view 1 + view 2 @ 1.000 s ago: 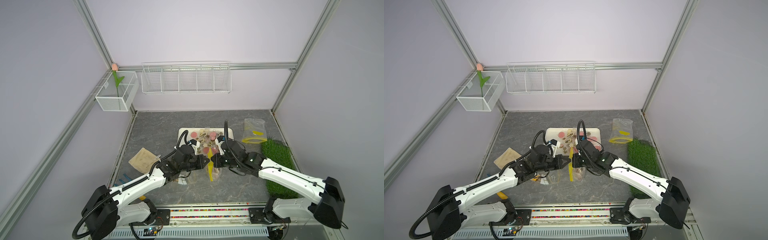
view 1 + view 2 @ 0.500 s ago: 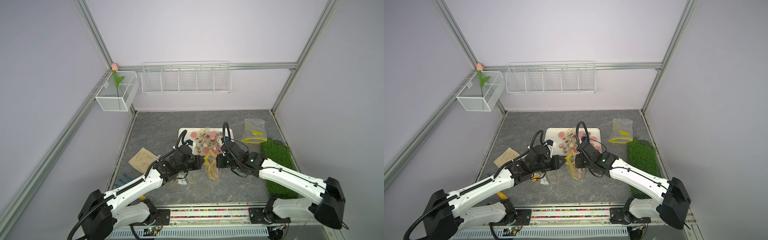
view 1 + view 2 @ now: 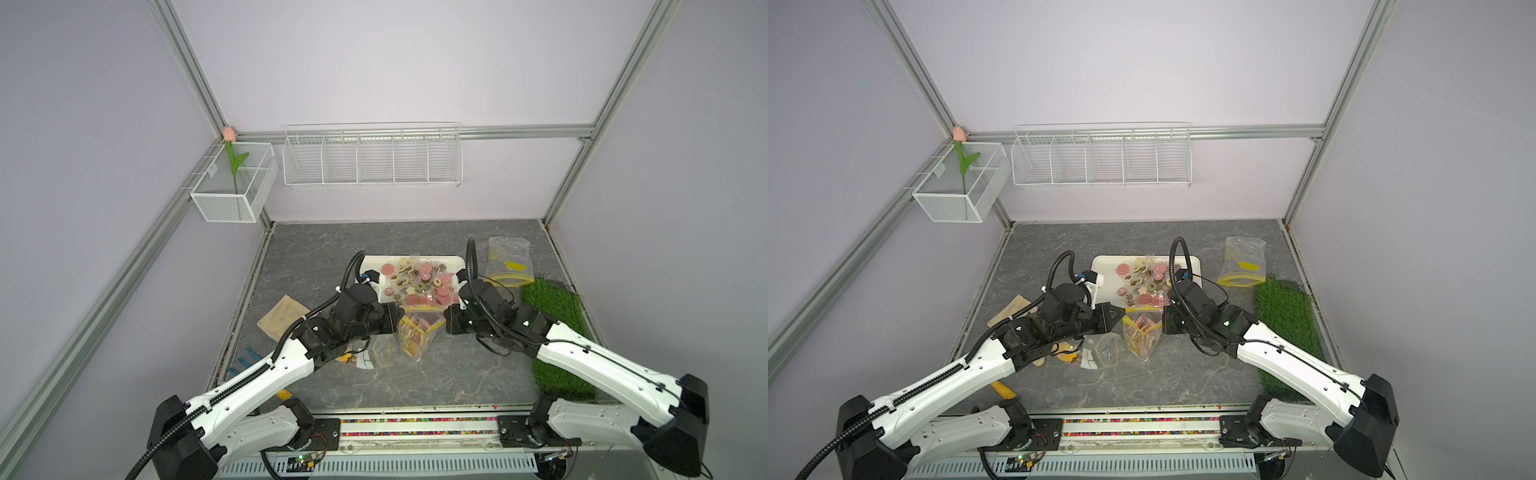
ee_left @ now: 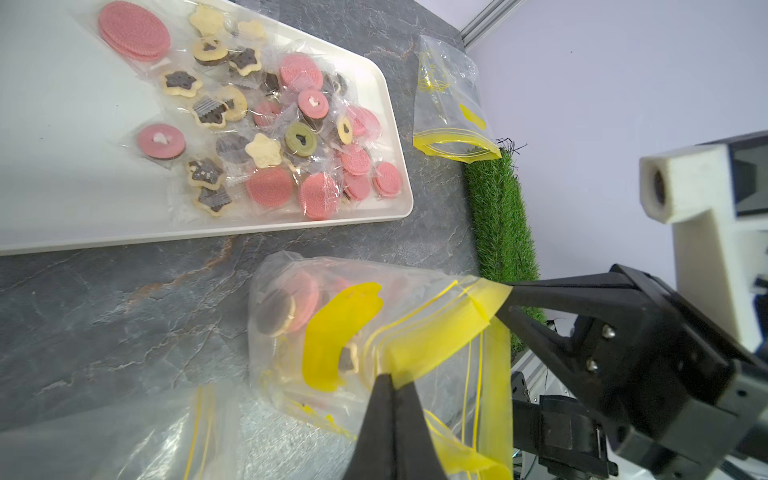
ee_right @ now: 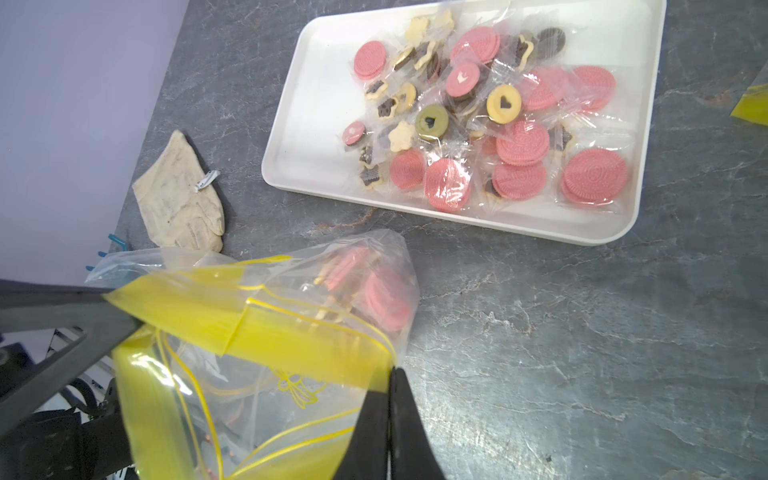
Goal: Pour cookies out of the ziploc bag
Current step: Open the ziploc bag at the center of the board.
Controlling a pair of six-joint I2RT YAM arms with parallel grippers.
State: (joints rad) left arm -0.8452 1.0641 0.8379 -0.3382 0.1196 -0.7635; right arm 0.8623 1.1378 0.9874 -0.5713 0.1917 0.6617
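A clear ziploc bag (image 3: 415, 338) with a yellow zip strip hangs between my two grippers just in front of the white tray (image 3: 370, 266), its mouth stretched sideways. The left gripper (image 4: 392, 376) is shut on one end of the yellow strip, and the right gripper (image 5: 392, 370) is shut on the other end. Pink and dark cookies (image 4: 291, 303) lie bunched in the bag's lower part (image 5: 386, 299). Many wrapped cookies (image 3: 419, 280) lie spread on the tray (image 5: 307, 137). In both top views the grippers (image 3: 1123, 322) (image 3: 1163, 322) face each other across the bag (image 3: 1142, 336).
An empty ziploc bag (image 3: 509, 262) lies at the back right beside a green grass mat (image 3: 557, 328). A beige glove (image 3: 282, 316) lies on the left. Another clear bag (image 3: 374, 353) with white pieces sits under the left arm. Wire baskets (image 3: 372, 162) hang on the back wall.
The two grippers have drawn apart sideways, each keeping its hold on the yellow strip. The bag has gone from a narrow hanging fold to a wide, stretched mouth.
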